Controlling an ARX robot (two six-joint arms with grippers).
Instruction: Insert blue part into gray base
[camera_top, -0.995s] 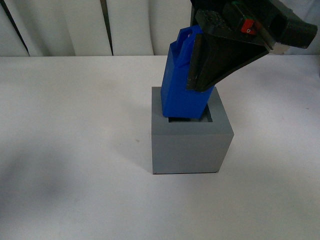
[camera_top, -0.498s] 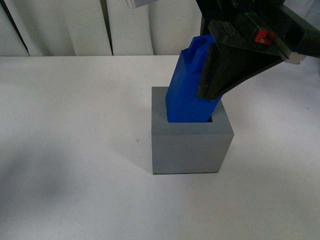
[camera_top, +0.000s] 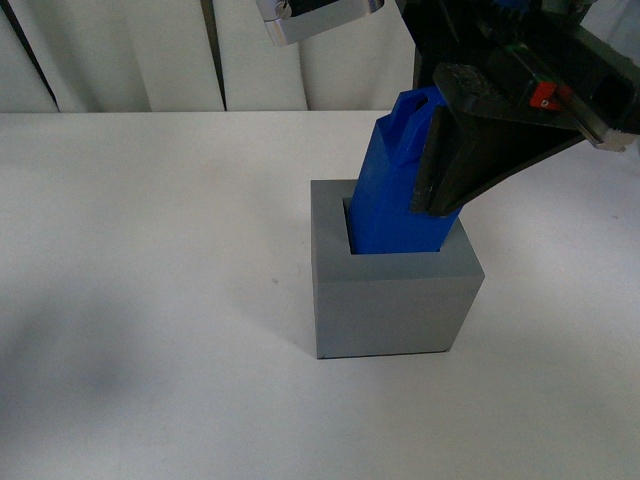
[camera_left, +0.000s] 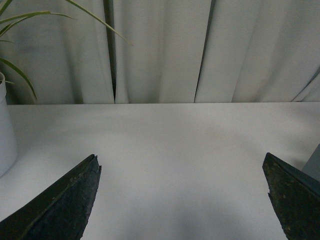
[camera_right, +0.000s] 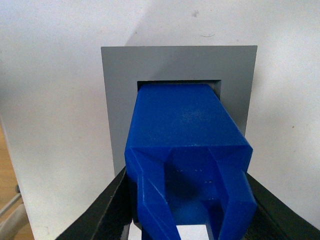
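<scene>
Block of bright blue plastic (camera_top: 385, 205), tilted, lower end in recess of matte gray cube base (camera_top: 395, 305), clamped by right gripper (camera_right: 185, 175); left gripper (camera_left: 181, 159) spread wide.

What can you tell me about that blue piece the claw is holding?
The blue part is a bright blue block of smooth-looking plastic, square-sided and taller than wide, with a looped handle with a hole on top. Its lower end sits inside the square recess of the gray base. Most of it sticks out above, leaning slightly rather than standing straight. The right claw grips its upper part, with dark fingers pressed on opposite sides.
</scene>
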